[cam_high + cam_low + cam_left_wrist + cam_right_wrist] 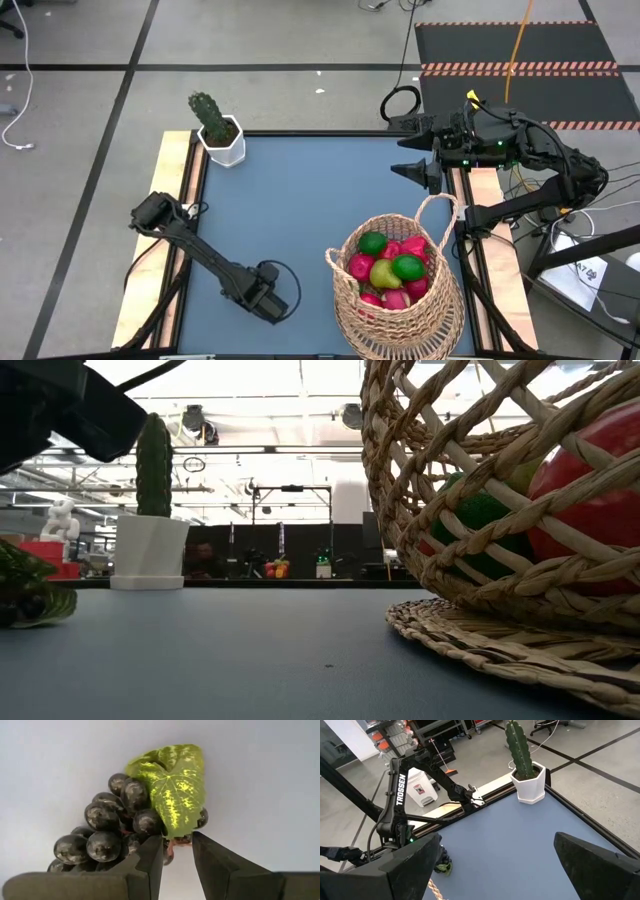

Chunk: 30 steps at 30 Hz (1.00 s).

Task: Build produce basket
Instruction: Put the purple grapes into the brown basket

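Left of the basket (pixel 400 290) on the bench (pixel 300 200), the left pincer (pixel 177 852) sat low with fingers apart straddling the grape bunch (pixel 120 827) stem; best to close on the stem, not the leaf (pixel 170 785), while the right pincer (pixel 495 865) waited open beyond the basket.

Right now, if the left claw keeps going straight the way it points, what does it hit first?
The grape bunch: it lies right ahead of the open left claw, its stem under the leaf near the gap. Depth is unclear.
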### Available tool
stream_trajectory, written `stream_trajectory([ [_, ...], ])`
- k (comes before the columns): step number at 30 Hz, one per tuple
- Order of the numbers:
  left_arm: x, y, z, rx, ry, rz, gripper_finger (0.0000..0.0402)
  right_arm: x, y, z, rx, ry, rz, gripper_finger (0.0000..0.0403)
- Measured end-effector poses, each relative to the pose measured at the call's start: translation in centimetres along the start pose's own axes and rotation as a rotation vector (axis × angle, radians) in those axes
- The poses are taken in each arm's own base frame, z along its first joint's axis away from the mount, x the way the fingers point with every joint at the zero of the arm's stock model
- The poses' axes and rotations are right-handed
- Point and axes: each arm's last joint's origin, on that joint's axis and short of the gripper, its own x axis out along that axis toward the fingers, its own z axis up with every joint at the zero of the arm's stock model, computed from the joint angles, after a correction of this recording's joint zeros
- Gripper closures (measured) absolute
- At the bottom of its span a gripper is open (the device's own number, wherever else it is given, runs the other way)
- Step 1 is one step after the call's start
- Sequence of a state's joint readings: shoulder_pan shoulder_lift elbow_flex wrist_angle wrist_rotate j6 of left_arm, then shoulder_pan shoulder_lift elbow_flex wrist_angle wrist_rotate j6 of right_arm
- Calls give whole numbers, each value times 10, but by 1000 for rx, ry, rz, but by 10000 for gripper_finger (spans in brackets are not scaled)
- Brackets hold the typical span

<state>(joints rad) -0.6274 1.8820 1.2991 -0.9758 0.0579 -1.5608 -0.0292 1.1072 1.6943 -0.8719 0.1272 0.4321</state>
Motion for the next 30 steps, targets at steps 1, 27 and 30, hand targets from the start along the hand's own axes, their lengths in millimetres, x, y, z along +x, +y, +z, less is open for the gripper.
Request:
stream_trajectory([
  [1, 0, 0, 0, 0, -7, 0, 296, 0, 0, 0, 0, 0, 0, 14],
  [27, -7, 1, 25, -116, 6, -26, 244, 0, 0, 0, 1, 0, 0, 14],
  [30, -19, 0, 25, -121, 9, -58, 256, 0, 0, 0, 1, 1, 1, 14],
])
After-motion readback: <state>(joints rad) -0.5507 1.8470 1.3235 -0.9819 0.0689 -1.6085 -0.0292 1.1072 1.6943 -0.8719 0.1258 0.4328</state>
